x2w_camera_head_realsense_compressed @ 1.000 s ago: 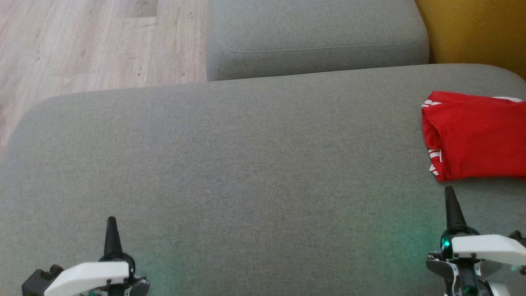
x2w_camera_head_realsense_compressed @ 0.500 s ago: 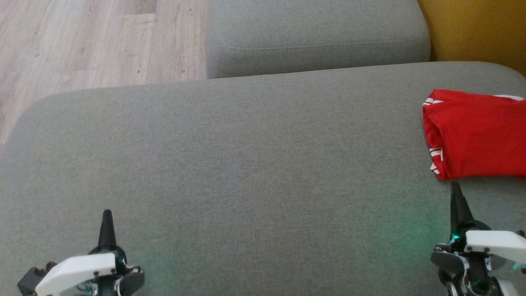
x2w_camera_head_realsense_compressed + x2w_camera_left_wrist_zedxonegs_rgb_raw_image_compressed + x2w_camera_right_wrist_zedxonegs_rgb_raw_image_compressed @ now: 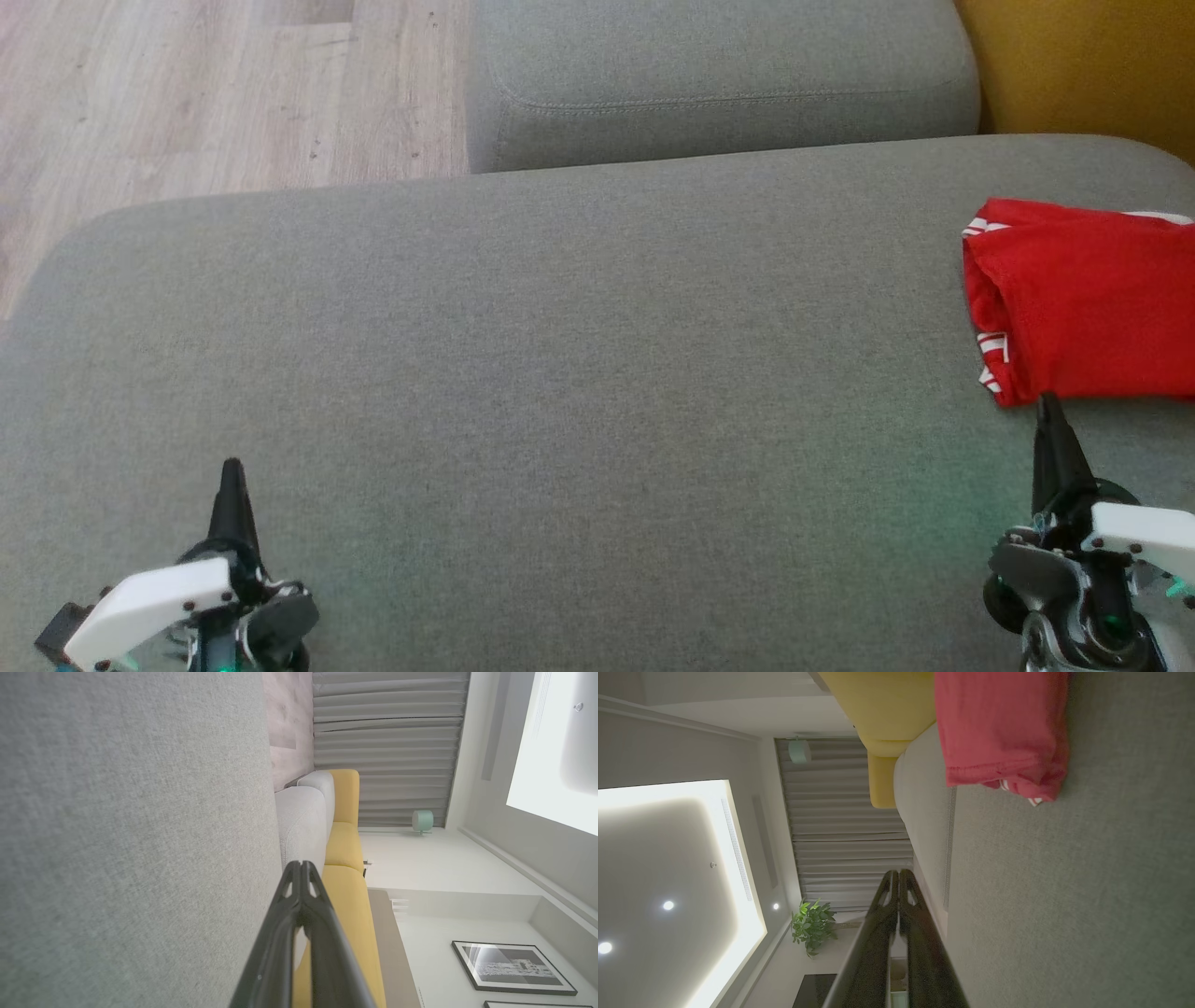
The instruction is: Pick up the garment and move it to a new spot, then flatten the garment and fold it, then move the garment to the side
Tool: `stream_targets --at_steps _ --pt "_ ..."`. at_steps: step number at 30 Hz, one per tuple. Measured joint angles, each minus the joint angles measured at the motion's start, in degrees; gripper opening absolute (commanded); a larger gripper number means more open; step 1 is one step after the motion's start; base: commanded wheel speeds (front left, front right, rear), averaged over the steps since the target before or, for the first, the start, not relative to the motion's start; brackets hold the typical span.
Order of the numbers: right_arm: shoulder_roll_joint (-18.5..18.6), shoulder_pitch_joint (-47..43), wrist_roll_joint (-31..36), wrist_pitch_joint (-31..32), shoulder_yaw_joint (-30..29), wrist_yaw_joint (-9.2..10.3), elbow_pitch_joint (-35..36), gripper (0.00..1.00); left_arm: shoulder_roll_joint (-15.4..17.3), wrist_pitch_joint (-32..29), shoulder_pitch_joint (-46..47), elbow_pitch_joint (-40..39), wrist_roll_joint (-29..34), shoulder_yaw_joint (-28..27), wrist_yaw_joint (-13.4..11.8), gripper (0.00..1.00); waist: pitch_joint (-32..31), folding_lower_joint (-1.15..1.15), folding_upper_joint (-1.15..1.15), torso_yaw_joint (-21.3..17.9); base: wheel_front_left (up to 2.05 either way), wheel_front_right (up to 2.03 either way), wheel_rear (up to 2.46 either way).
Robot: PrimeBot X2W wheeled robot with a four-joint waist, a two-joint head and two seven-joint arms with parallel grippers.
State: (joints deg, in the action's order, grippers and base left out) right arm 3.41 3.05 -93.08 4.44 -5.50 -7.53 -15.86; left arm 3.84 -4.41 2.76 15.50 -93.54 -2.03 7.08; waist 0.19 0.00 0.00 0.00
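At the lower left of the head view the left gripper (image 3: 231,471) hangs over the grey sofa cushion (image 3: 560,373), its fingers clenched together on nothing. Across a wide stretch of cushion, at the lower right, the right gripper (image 3: 1049,411) is likewise pinched closed and empty. The folded red garment (image 3: 1083,303) lies at the right edge, mid-height (partly cut off by the frame), straight beyond the right fingertips and near them, its long axis seemingly running left to right. Any further move would suit the right arm, by far the nearer.
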Motion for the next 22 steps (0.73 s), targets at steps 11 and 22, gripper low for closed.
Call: stream_targets --at_steps 11,22 --pt "0.0 0.0 -0.3 0.2 -0.3 0.0 0.0 0.0 -0.1 -0.1 0.3 0.1 -0.3 -0.2 0.0 0.0 0.0 0.0 0.0 0.0 0.0 0.0 0.0" --pt "0.0 0.0 -0.3 0.2 -0.5 0.0 0.0 0.0 -0.2 -0.1 0.4 0.1 -0.3 -0.5 0.0 0.0 0.0 0.0 0.0 0.0 0.0 0.0 0.0"
